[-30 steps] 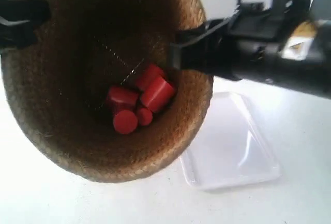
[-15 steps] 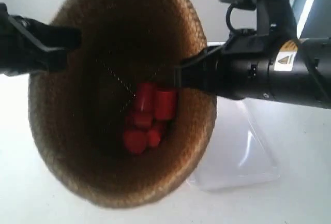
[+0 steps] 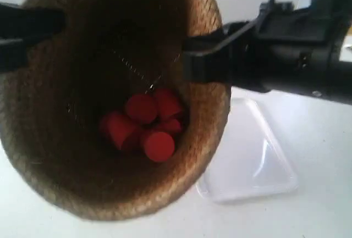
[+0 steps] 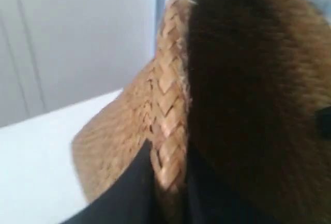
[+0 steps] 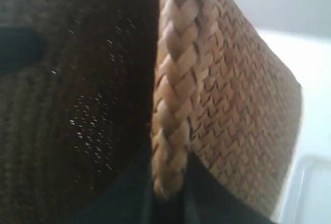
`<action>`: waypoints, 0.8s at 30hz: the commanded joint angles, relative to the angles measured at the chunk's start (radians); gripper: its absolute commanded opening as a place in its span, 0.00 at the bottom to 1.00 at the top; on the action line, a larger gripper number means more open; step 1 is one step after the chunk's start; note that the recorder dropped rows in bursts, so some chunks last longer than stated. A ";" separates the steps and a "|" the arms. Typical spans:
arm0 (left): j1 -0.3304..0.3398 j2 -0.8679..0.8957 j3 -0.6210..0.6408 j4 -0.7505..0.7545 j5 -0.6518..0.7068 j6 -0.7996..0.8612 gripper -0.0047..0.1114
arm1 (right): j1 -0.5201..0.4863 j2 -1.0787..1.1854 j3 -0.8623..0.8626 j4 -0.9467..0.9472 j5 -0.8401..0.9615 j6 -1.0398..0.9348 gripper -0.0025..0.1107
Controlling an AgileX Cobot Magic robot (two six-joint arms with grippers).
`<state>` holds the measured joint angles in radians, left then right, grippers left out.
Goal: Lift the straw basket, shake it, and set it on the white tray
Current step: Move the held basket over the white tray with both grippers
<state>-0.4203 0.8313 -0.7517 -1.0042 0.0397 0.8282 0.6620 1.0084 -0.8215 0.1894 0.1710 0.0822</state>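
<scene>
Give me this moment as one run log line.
straw basket: aloft, rim clamped by both arms' jaws | inside: red pieces at bottom | white tray: on table, basket not yet on it

Braided rim of the straw basket [image 5: 238, 105] between dark fingers of the right hand [image 5: 168, 203]; perhaps the white tray [image 5: 313, 188] beyond.

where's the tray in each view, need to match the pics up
exterior: tray at lower right, on the table, partly hidden by the lifted basket.
left wrist: not in it.
right wrist: one corner of the tray shows past the basket's outer wall.
shared landmark: the basket's braided rim, seen in all three.
</scene>
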 commanded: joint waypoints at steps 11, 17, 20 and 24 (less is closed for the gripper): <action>-0.011 0.091 0.065 -0.033 -0.163 0.009 0.04 | -0.044 0.131 0.041 -0.006 -0.244 -0.082 0.02; -0.011 -0.011 -0.023 -0.028 0.167 0.009 0.04 | 0.029 -0.013 -0.063 0.064 0.011 -0.013 0.02; -0.011 0.061 0.047 -0.047 -0.179 0.009 0.04 | 0.001 0.045 0.021 -0.011 -0.198 -0.087 0.02; -0.011 0.010 -0.054 -0.035 0.138 0.011 0.04 | -0.002 0.047 -0.055 0.056 0.009 -0.001 0.02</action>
<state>-0.4202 0.9199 -0.7420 -1.0293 0.0000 0.8350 0.6150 1.1350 -0.8199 0.2224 0.1672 0.0721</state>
